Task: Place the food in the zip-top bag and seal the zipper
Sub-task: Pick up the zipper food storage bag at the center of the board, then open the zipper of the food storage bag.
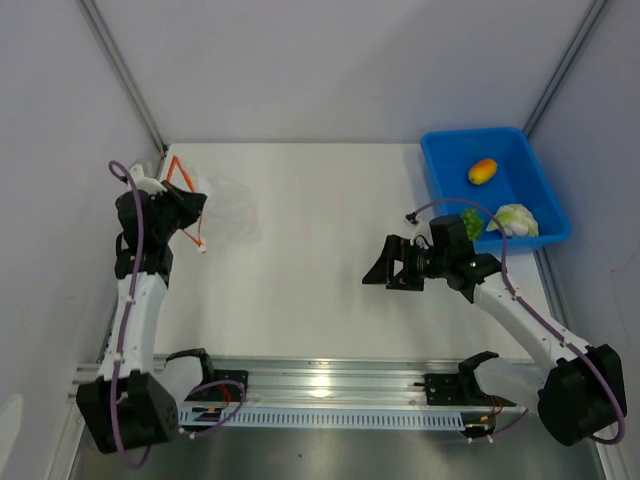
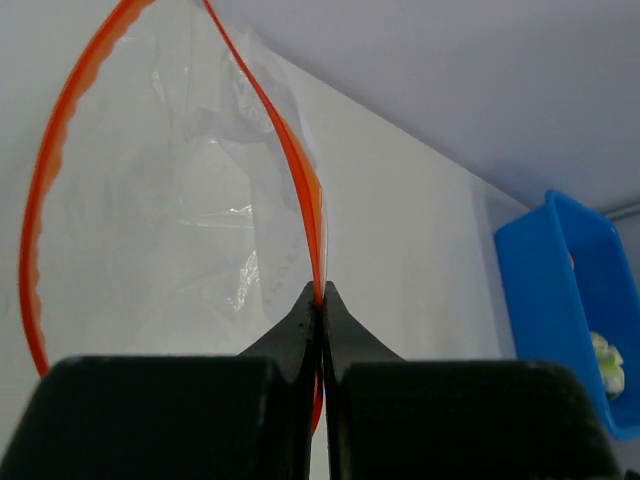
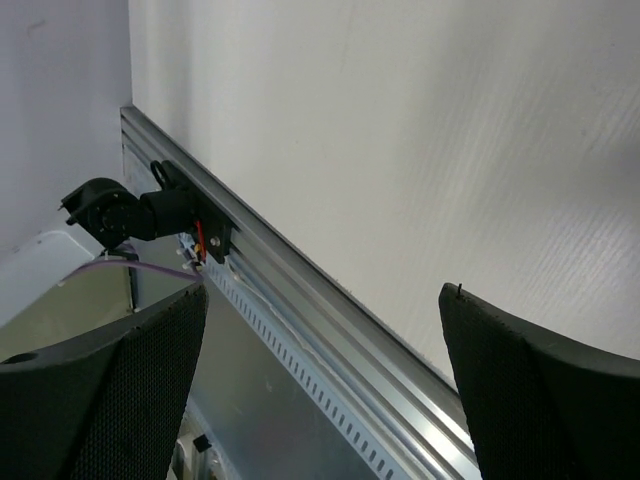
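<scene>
Jaws of the left gripper [image 2: 321, 295] are pinched shut on the zipper [image 2: 298, 165], whose red strip bows into an open loop at the mouth of the bag [image 2: 180, 210]; those of the right gripper [image 3: 322, 300] stand wide and empty over the table [image 1: 320, 200], between bag and tray [image 1: 447, 165]. Beyond, the green cluster [image 1: 471, 222], cauliflower [image 1: 515, 218] and orange fruit [image 1: 482, 171] lie in that tray, well apart from the bag; held at one thin point, the limp mouth could slip free or fold shut when food is pushed in.
</scene>
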### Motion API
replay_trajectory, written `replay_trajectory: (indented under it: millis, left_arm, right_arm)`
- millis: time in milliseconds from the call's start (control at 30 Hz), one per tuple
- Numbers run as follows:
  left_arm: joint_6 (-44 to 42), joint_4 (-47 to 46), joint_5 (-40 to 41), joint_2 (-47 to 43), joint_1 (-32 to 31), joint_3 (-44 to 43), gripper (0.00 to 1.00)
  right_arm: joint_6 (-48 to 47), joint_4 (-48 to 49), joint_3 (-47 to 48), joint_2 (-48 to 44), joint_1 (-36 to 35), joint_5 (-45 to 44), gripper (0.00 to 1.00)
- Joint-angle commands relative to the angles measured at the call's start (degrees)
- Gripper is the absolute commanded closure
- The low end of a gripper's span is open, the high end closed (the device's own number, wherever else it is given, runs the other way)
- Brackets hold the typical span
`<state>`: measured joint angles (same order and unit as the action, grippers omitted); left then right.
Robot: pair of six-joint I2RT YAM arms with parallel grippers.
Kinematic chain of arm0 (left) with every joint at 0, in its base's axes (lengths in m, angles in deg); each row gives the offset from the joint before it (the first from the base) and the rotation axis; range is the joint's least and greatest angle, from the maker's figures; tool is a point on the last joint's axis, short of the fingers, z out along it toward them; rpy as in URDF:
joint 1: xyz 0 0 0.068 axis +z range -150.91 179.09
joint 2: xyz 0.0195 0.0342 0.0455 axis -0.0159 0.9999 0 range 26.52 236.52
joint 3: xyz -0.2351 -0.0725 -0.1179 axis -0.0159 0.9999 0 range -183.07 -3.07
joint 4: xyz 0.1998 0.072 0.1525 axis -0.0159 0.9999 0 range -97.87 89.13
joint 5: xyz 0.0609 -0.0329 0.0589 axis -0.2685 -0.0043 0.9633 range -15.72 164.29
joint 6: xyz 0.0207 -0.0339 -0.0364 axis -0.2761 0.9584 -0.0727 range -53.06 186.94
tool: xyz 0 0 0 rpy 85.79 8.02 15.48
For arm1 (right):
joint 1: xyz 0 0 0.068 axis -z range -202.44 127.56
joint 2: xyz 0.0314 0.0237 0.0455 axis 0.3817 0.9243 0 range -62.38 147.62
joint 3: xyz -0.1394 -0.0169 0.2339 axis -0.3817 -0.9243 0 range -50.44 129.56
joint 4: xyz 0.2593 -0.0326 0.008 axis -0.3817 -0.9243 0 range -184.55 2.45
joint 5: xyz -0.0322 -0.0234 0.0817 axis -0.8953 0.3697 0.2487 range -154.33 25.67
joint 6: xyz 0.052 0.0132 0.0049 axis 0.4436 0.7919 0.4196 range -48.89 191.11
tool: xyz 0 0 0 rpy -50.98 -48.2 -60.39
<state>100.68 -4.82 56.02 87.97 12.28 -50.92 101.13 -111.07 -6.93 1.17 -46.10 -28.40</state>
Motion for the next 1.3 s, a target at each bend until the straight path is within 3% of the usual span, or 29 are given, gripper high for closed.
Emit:
replay_trajectory:
  millis: [0,267,400,600,933,1100,1267]
  left_arm:
    - [-6.7,7.8,2.6,-8.9,-4.2,1.6,0.99]
    - [-9.8,12.3,-4.7,-22.4,-14.7,4.8,0.99]
    - [-13.2,13.5,-11.1,-25.1,-20.4,3.2,0.99]
    - [-15.5,17.3,-10.1,-29.9,-28.8,2.4,0.99]
    - [-9.7,17.9,-2.1,-36.5,-41.6,6.1,0.99]
    - [-9.5,18.4,4.4,-35.7,-47.5,5.9,0.99]
    - [-11.7,21.6,14.5,-32.4,-55.8,2.7,0.99]
  right_arm:
    - [2.0,-1.3,1.1,-3.6,-0.1,1.1,0.01]
    - [5.6,-2.1,4.4,-6.3,-1.6,0.3,0.01]
    - [6.4,-5.0,10.0,-6.4,-6.9,-9.2,0.01]
    - [8.6,-7.7,20.0,-4.4,-14.2,-17.4,0.04]
    - [16.6,-8.5,34.2,5.3,-24.6,-29.1,0.19]
    - [17.0,-15.2,44.3,13.9,-32.3,-38.5,0.18]
    - [18.1,-18.7,51.1,19.3,-35.0,-41.0,0.16]
